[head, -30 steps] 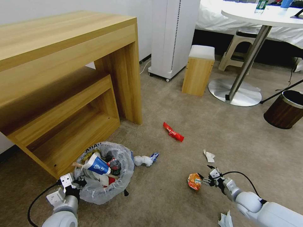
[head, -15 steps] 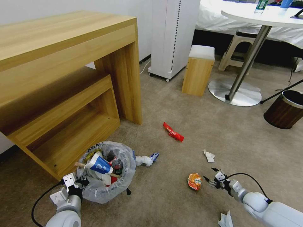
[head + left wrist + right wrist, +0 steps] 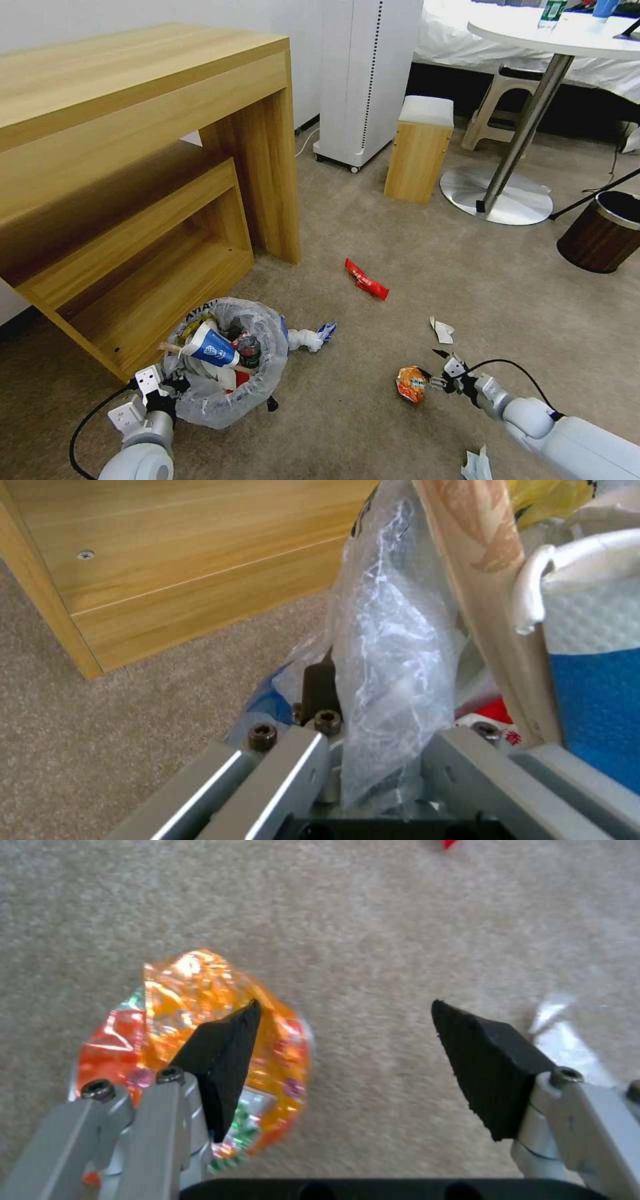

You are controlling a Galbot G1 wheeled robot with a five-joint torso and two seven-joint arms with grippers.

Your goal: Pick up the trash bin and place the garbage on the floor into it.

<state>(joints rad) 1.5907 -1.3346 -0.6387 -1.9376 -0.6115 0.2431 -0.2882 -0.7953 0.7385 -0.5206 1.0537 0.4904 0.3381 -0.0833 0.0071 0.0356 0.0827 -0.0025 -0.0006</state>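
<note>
The trash bin (image 3: 265, 328), lined with crinkled clear plastic, sits low by the desk's corner and holds a blue-white cup (image 3: 210, 347), a bottle and wrappers. My left gripper (image 3: 160, 395) is shut on its near rim; the left wrist view shows the plastic liner (image 3: 393, 630) pinched in the left gripper (image 3: 373, 760). My right gripper (image 3: 434, 369) is open just right of an orange wrapper (image 3: 411, 384) on the floor (image 3: 347, 413). In the right wrist view, one finger (image 3: 223, 1060) of the right gripper (image 3: 340, 1065) overlaps the orange wrapper (image 3: 167, 1005). A red wrapper (image 3: 366, 279), paper scraps (image 3: 441, 329) and crumpled tissue (image 3: 303, 339) also lie on the carpet.
A wooden desk (image 3: 133, 167) with a low shelf stands left of the bin. Behind are a white unit (image 3: 367, 80), a wooden stool (image 3: 419, 147), a round table's metal base (image 3: 497, 197) and a brown bin (image 3: 603, 233). More white paper (image 3: 477, 465) lies by my right arm.
My right gripper drew back to the right half a second ago and has now returned beside the orange wrapper, still open. The left gripper and bin shifted slightly right.
</note>
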